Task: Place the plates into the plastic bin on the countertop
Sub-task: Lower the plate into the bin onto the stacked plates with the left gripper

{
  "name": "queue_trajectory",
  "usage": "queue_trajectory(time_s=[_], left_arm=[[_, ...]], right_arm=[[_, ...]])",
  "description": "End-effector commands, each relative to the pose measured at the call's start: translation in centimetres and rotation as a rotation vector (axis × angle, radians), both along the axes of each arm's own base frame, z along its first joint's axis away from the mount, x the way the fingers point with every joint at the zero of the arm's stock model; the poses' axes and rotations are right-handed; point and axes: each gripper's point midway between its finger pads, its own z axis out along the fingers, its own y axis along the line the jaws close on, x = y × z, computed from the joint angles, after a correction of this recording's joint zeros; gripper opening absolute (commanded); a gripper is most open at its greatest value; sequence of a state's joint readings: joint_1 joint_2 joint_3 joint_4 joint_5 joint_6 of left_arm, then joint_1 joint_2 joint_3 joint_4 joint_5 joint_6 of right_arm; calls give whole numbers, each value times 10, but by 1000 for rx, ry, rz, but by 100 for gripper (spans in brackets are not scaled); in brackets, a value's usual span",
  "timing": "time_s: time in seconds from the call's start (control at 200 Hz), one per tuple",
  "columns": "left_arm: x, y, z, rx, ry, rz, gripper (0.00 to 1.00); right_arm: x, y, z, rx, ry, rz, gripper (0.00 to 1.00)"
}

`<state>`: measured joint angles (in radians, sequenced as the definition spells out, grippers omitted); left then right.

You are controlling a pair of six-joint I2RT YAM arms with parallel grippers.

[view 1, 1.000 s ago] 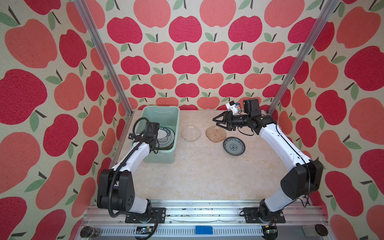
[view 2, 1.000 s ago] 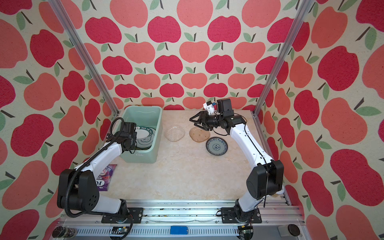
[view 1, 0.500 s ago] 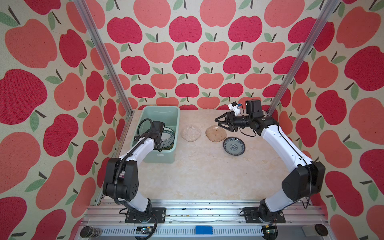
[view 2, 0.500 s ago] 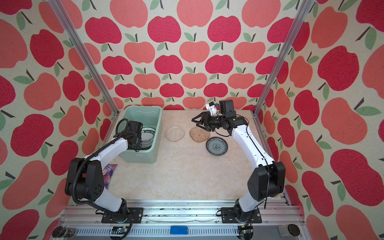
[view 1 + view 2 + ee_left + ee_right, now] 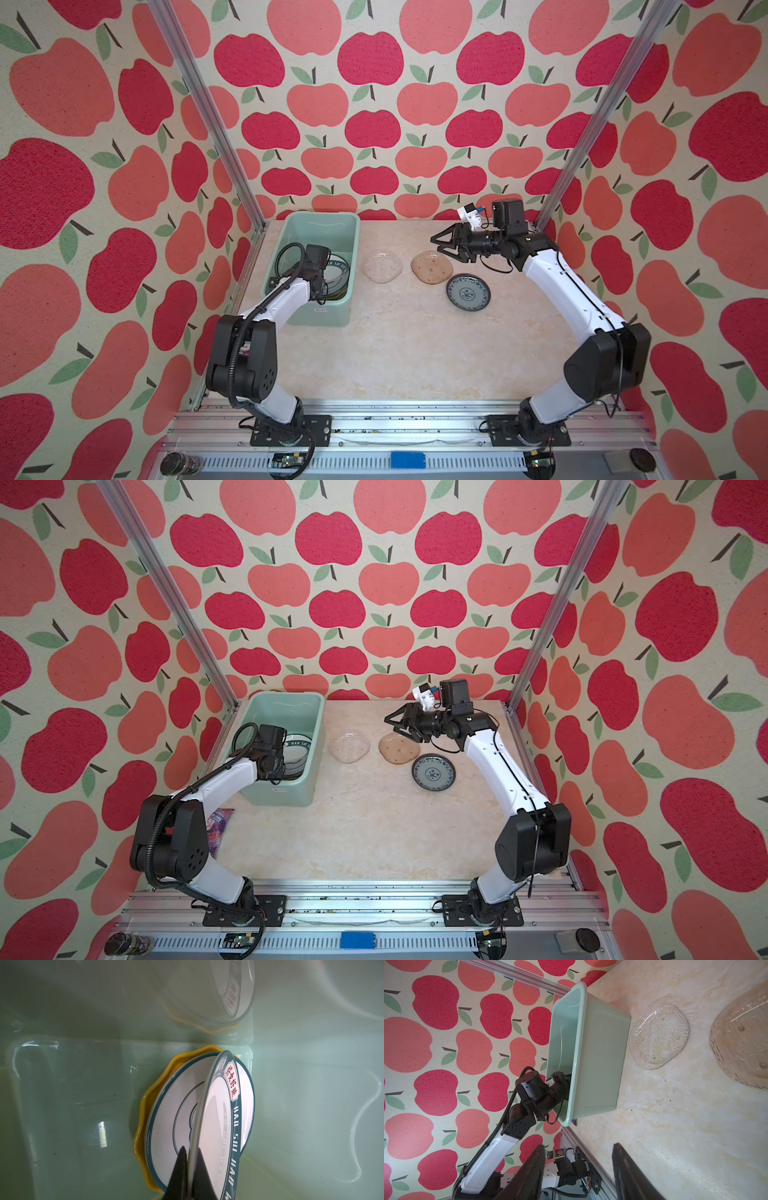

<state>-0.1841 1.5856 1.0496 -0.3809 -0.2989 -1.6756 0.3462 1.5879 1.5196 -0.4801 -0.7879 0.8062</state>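
In the ten-o'clock mint-green plastic bin [image 5: 328, 226], left end effector [image 5: 189, 1150] grips a lettered white plate [image 5: 216, 1126] by its rim; probably slick, brittle.

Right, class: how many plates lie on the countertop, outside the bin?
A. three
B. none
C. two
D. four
A: the clear plate, the amber plate and the grey-blue plate lie on the countertop, all outside the bin.
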Motion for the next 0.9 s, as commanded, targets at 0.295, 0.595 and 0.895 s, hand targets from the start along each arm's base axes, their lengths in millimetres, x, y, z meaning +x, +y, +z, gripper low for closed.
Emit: queue_trajectory(time_s=[0.295, 0.595, 0.895], left_arm=[[-3, -7, -27, -10, 49, -6, 9], [-3, -10, -34, -17, 51, -1, 22], [-5, -9, -42, -25, 52, 20, 28]], right_arm=[[-7, -4, 13, 10, -24, 7, 55], [-10, -8, 13, 6, -24, 0, 55], [-9, -9, 13, 7, -22, -2, 55]])
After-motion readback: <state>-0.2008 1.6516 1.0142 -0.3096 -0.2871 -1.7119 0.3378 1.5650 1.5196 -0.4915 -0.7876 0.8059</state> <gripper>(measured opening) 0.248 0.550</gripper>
